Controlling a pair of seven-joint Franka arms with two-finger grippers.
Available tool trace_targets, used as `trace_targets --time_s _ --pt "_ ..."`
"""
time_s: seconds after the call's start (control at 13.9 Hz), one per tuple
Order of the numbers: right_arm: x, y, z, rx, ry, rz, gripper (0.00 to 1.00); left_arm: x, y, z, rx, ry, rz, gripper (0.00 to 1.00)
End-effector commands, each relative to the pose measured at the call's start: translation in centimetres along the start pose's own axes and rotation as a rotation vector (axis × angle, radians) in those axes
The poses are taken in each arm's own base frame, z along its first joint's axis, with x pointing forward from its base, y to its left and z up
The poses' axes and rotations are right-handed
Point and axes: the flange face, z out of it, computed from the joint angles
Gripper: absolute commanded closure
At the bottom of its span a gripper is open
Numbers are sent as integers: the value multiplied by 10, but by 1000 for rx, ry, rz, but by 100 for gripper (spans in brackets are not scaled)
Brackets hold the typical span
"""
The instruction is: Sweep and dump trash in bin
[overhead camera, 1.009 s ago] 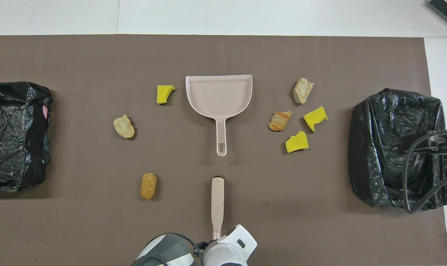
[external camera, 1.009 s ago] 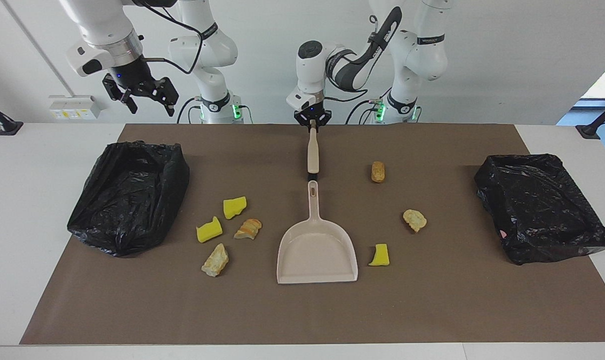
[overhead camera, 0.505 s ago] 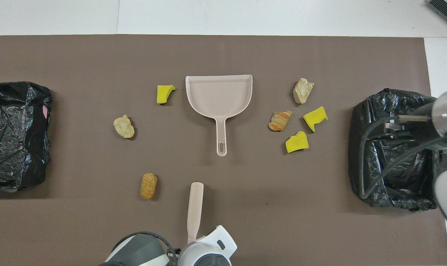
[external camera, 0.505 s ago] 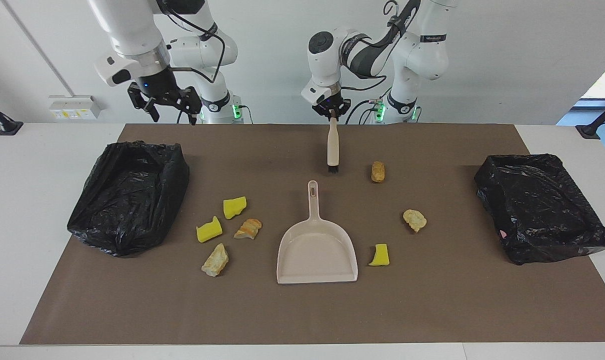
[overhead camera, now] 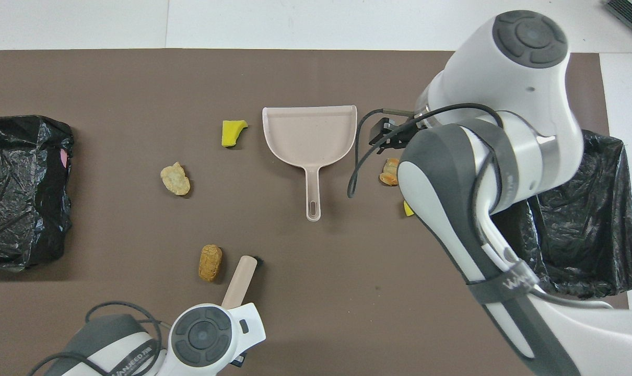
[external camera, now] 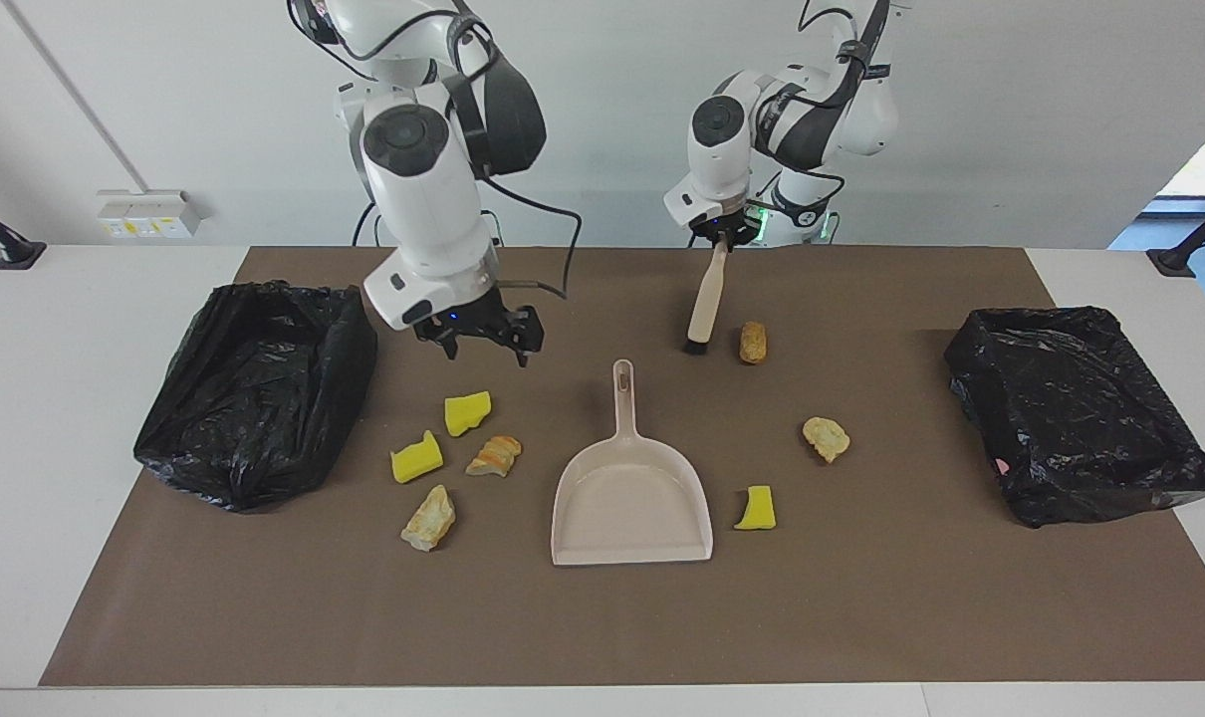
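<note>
Brown matting (external camera: 861, 617) covers the desk, a black-lined bin (external camera: 254, 388) near each end. Mid-mat lies the beige dustpan (external camera: 630, 503), seven trash scraps (external camera: 423, 458) scattered beside it. Right gripper (external camera: 478, 334) hangs open-fingered over the mat near the yellow chunks; left gripper (external camera: 719, 237) clamps the brush (external camera: 704, 304) beside a tan lump (external camera: 753, 342).

A plain beige dustpan (external camera: 630, 503) lies mid-frame on a flat brown mat (external camera: 861, 617). Bright yellow sponge chunks (external camera: 467, 412) and tan-orange lumps (external camera: 753, 342) surround it; glossy black bags (external camera: 254, 388) flank both edges.
</note>
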Motion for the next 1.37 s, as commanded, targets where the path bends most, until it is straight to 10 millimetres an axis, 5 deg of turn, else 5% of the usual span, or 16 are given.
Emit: trace_targets --time_s 0.0,0.36,0.65,0.87,1.23,1.3 --pt "-15 -69 47 17 -6 -29 0 -9 -46 11 -35 -15 66 100" --pt "-59 -113 109 -24 -47 -66 0 1 -128 25 -121 -1 152 100" --pt "-52 -116 141 -1 -14 -62 0 37 -167 17 -119 111 189 100" --pt "-54 -108 158 -15 -29 -64 1 76 -189 -10 -113 146 192 100" --pt "-58 -111 155 -19 -35 -65 76 109 -219 -70 -127 128 158 100" --pt "-58 -112 154 -19 -35 -62 100 112 -222 -86 -118 156 153 100"
